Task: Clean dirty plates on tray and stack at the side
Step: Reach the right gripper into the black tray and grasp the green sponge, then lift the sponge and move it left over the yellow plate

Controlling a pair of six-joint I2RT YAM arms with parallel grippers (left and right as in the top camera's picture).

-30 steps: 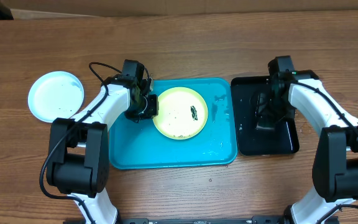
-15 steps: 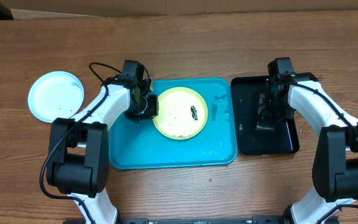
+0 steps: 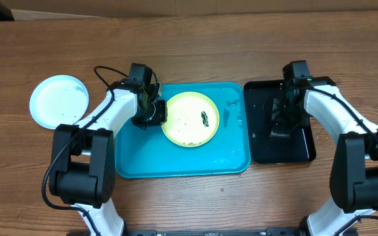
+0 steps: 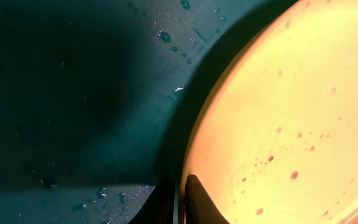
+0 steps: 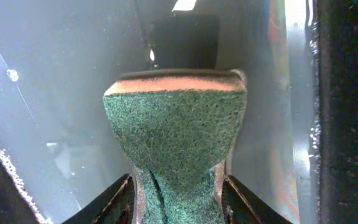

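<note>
A pale yellow-green plate (image 3: 188, 120) with a dark smudge (image 3: 205, 118) lies in the turquoise tray (image 3: 176, 164). My left gripper (image 3: 152, 113) is shut on the plate's left rim. In the left wrist view its fingertips (image 4: 194, 202) pinch the rim of the plate (image 4: 291, 124), which has small brown specks, over the wet tray (image 4: 73, 93). My right gripper (image 3: 278, 123) is over the black tray (image 3: 300, 147), closing around a green scouring sponge (image 5: 176, 130). A whitish, pale-blue plate (image 3: 59, 100) lies on the table at the left.
The glossy black tray (image 5: 55, 93) is wet and stands right against the turquoise tray's right side. Water drops lie on the turquoise tray's right part (image 3: 231, 115). The wooden table (image 3: 195, 46) stretches behind both trays.
</note>
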